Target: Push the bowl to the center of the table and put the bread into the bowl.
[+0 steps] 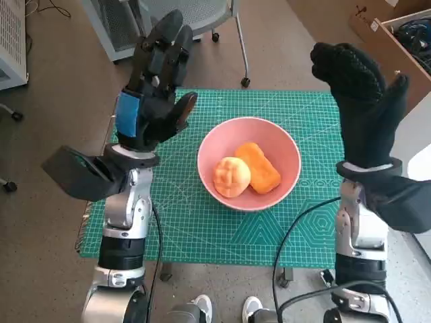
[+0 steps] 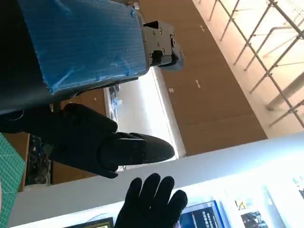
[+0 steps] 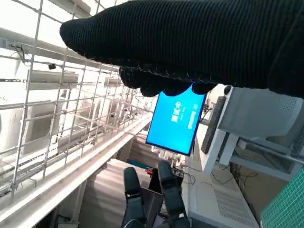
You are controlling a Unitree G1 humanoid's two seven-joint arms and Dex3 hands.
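Bowl point(image 1: 250, 145): mid-table, holding both bread point(image 1: 246, 172) pieces.
Left hand point(image 1: 152, 87): raised, fingers apart, empty.
Right hand point(image 1: 363, 104): raised, empty.
Advice: withdraw without nudging the bowl.

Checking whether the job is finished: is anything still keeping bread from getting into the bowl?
Nothing visible does. Both bread pieces already lie inside the pink bowl, near the middle of the green mat. The left hand and right hand are raised, holding nothing.
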